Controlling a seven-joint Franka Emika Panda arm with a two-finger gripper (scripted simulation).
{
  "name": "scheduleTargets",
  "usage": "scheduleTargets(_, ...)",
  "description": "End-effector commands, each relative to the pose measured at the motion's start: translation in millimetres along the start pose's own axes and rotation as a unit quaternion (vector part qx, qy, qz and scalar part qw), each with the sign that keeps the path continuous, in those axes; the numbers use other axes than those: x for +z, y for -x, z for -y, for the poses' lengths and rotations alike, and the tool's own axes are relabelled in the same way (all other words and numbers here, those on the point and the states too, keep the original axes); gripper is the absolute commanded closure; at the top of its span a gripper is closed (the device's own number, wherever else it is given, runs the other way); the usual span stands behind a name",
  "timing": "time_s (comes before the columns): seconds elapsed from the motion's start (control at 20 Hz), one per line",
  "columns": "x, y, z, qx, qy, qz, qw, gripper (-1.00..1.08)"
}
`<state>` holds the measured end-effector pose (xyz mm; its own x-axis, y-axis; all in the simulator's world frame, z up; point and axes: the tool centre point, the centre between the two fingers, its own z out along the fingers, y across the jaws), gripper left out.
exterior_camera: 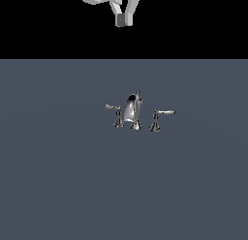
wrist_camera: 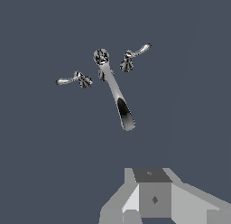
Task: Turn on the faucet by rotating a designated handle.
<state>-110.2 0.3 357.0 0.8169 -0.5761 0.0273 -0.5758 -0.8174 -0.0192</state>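
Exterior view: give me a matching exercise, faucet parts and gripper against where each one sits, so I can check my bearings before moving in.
Things:
1. spout
2. bright-lever handle
3. dark-lever handle
4. gripper

Places:
A. top of the exterior view, touching nothing
B. the exterior view's right of the set
C. middle of the set
D. the exterior view's left of the set

Pairs: 1-C, 2-B, 3-D, 4-A

Flat even render, no shadows (coarse pixelation); bright glints on chrome faucet (exterior_camera: 133, 112).
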Motion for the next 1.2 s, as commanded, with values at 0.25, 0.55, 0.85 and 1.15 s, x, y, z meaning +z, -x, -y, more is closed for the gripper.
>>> scheduleTargets(0.25, 45, -43, 17, 0.095, 0.002, 0.001, 0.9954, 1.08)
scheduleTargets(0.55, 82, -79, 23, 0.172, 0.004, 0.002, 0.9851, 1.08)
scheduleTargets(0.85, 120, -118, 23, 0.251, 0.006, 0.003, 0.968, 1.08)
scheduleTargets(1.15, 160, -159, 16, 0.333, 0.01, 0.003, 0.943, 1.08)
